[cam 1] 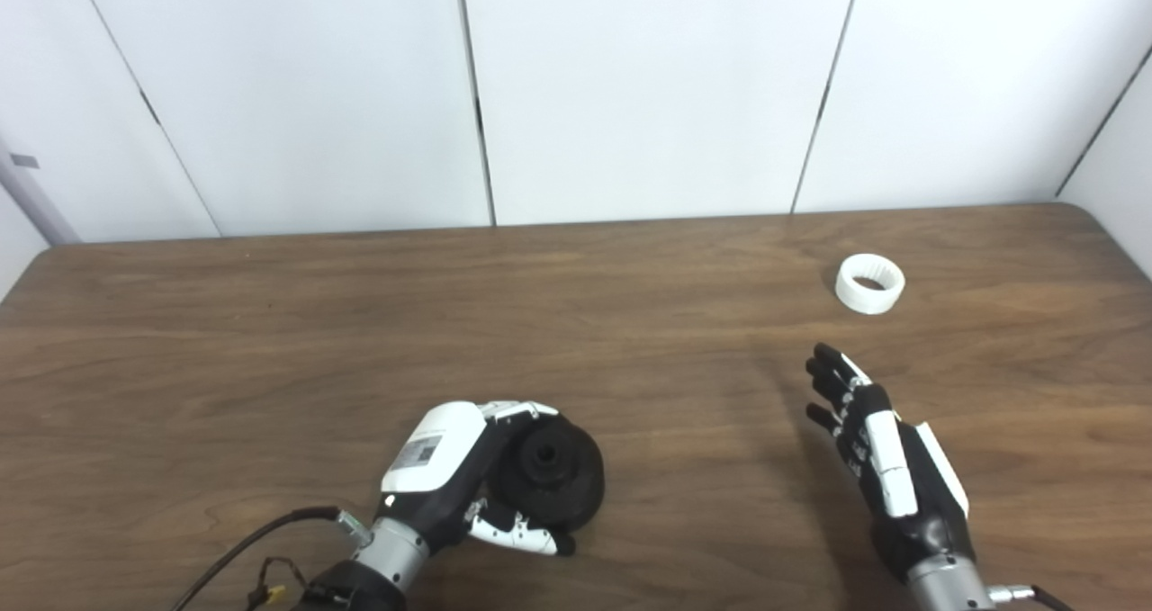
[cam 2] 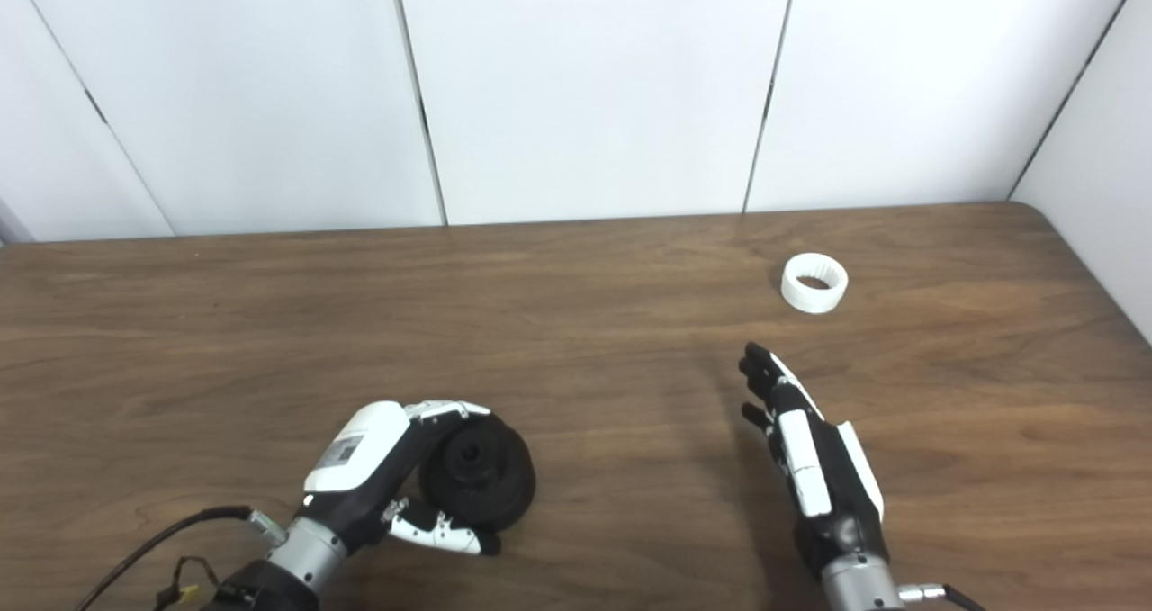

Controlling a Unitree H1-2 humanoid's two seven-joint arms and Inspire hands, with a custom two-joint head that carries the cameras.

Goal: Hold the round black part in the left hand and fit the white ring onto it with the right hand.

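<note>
While the left robot hand (cam 1: 450, 467) at the bottom centre-left of the frame has its fingers and thumb curled around the round black part (cam 1: 551, 472), that part appears to rest on the wooden table (cam 1: 270, 350), or sits just above it; the pictures do not settle which. Its central hole faces up and toward the camera, and a dark cable trails from the left wrist toward the bottom edge. To the lower right, the right robot hand (cam 1: 877, 453) is empty, its fingers spread and pointing up the frame, palm turned toward the centre, hovering over bare wood. Farther back, in the right-middle of the frame, the white ring (cam 1: 869, 283) lies flat on the table with its opening upward, apart from the right fingertips and well away from the black part. Beyond the table's far edge stand plain white wall panels. By my reading, the holding half of the task is in hand, while everything concerning the ring is left: reaching it, picking it up, carrying it across to the lower left, and seating it on the black part
</note>
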